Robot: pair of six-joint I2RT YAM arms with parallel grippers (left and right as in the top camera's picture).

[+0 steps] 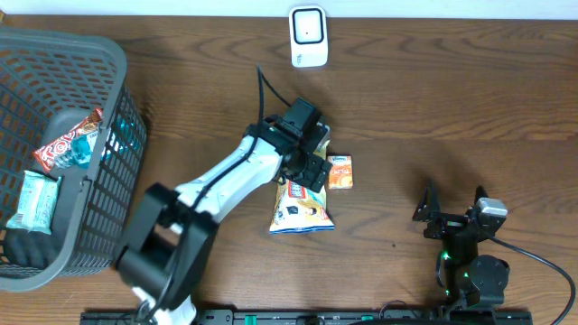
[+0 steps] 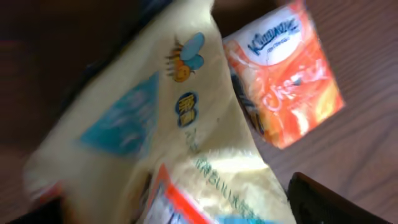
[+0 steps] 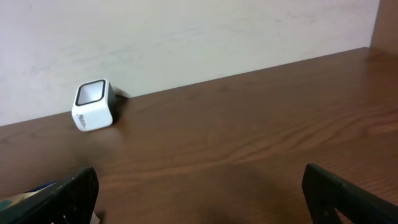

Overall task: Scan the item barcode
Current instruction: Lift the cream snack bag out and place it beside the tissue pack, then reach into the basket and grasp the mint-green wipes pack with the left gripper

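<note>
- Snack bag (image 1: pixel 301 209): pale yellow, lying flat on the wooden table (image 1: pixel 452 99) near the centre. Its far end sits under the left gripper (image 1: pixel 312 170). The left wrist view is blurred, and the bag fills most of it.
- Left gripper: jaws stand apart. One dark finger (image 2: pixel 329 202) shows at the lower right of the wrist view, beside the bag's edge, and no clamping on the bag can be seen.
- Orange tissue pack (image 1: pixel 340 171): on the table just right of the left gripper, close by the far right corner of the snack bag. Whether the two touch cannot be told.
- Barcode scanner (image 1: pixel 307 36): small white unit at the far edge of the table by the wall, well apart from the snack bag, standing upright.
- Right gripper (image 1: pixel 452 209): at the near right of the table, jaws spread wide with nothing between them, well apart from both packs.
- Grey mesh basket (image 1: pixel 113 203): at the left edge, holding a red-and-white packet (image 1: pixel 68 143) and a pale teal packet (image 1: pixel 34 200).
</note>
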